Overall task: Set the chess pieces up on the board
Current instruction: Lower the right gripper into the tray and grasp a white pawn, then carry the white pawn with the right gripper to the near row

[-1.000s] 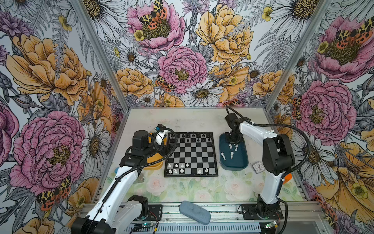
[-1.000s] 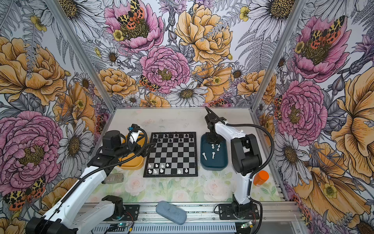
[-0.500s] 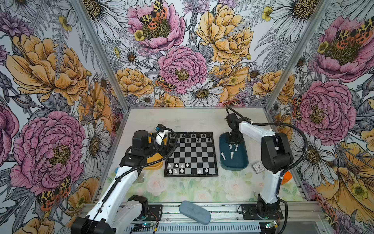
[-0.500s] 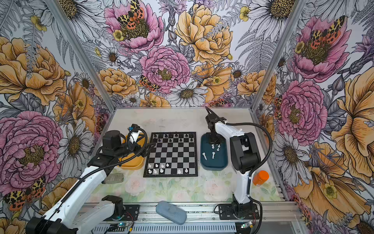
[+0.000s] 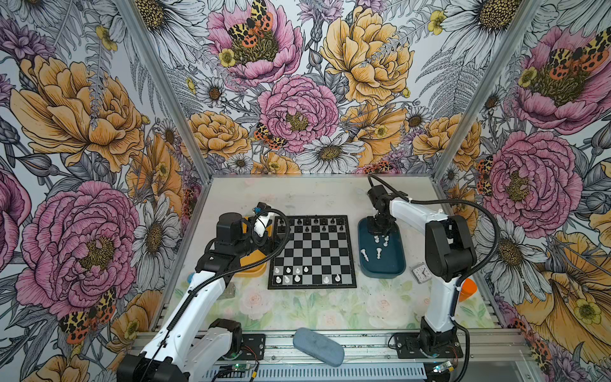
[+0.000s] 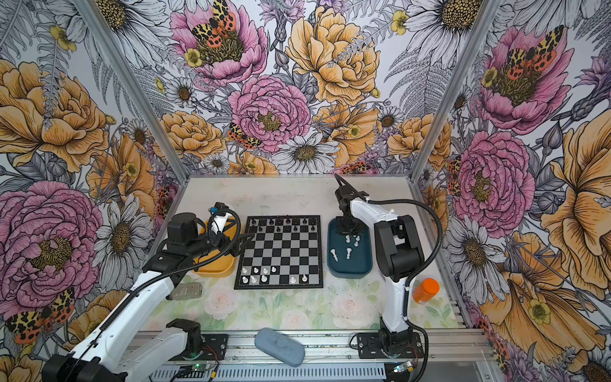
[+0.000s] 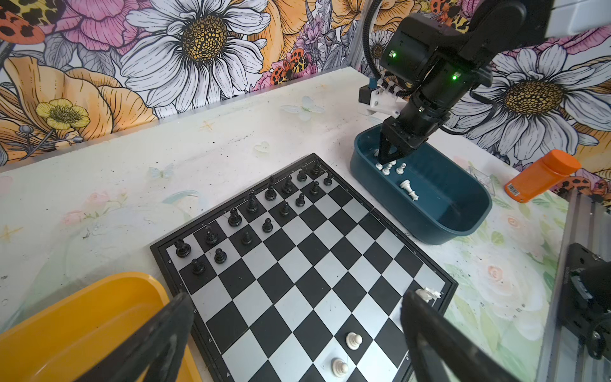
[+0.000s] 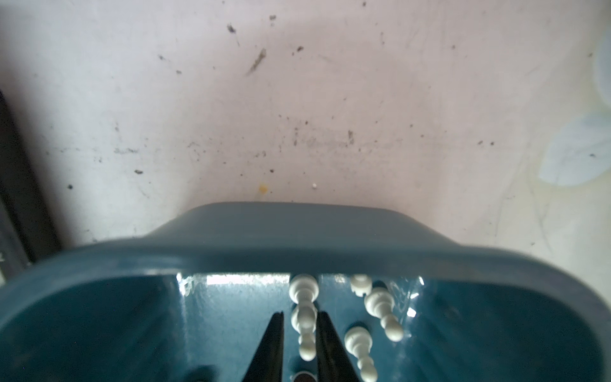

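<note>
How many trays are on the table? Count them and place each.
2: a yellow tray left of the chessboard, and a blue tray right of it, holding white chess pieces. No others show.

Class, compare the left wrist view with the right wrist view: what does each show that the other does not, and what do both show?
Only the left wrist view: black chessmen standing on the board, the yellow tray, an orange bottle.
Only the right wrist view: a white pawn lying between the fingers of the right claw, seen close up.
Both: the board's edge, the blue tray, other white chess pieces in it, and the right claw reaching into it.
</note>
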You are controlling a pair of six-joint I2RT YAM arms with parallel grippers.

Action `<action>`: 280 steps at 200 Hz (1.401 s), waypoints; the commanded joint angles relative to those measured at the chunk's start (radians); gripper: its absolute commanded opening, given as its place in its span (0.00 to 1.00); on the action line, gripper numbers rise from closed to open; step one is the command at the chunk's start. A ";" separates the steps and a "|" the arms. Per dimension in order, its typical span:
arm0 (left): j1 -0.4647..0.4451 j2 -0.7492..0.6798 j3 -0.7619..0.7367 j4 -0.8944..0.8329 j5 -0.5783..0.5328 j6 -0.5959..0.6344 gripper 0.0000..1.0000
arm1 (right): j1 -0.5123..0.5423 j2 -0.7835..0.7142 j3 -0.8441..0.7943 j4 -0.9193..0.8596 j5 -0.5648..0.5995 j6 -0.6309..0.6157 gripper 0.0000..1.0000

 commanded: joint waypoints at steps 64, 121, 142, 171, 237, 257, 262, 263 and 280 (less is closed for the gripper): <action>0.008 0.002 0.017 0.029 0.021 0.003 0.99 | -0.010 0.036 0.029 0.015 0.007 -0.006 0.16; 0.007 0.000 0.017 0.031 0.019 0.003 0.99 | -0.011 0.032 0.031 0.015 0.014 -0.004 0.13; 0.005 0.000 0.017 0.032 0.019 0.003 0.99 | -0.010 0.029 0.031 0.015 0.015 -0.004 0.05; 0.007 -0.002 0.017 0.031 0.020 0.003 0.99 | -0.011 0.012 0.031 0.014 0.021 -0.004 0.00; 0.007 -0.006 0.016 0.030 0.023 0.003 0.99 | 0.012 -0.115 0.031 -0.004 0.039 0.014 0.00; 0.005 -0.006 0.017 0.029 0.027 0.003 0.99 | 0.054 -0.159 0.043 -0.036 0.072 0.020 0.00; 0.004 -0.007 0.017 0.029 0.027 0.003 0.99 | 0.069 -0.169 0.048 -0.046 0.082 0.023 0.00; 0.005 -0.007 0.017 0.029 0.027 0.003 0.99 | 0.072 -0.171 0.048 -0.048 0.084 0.023 0.00; 0.004 -0.009 0.017 0.029 0.027 0.003 0.99 | 0.123 -0.200 0.066 -0.077 0.091 0.037 0.00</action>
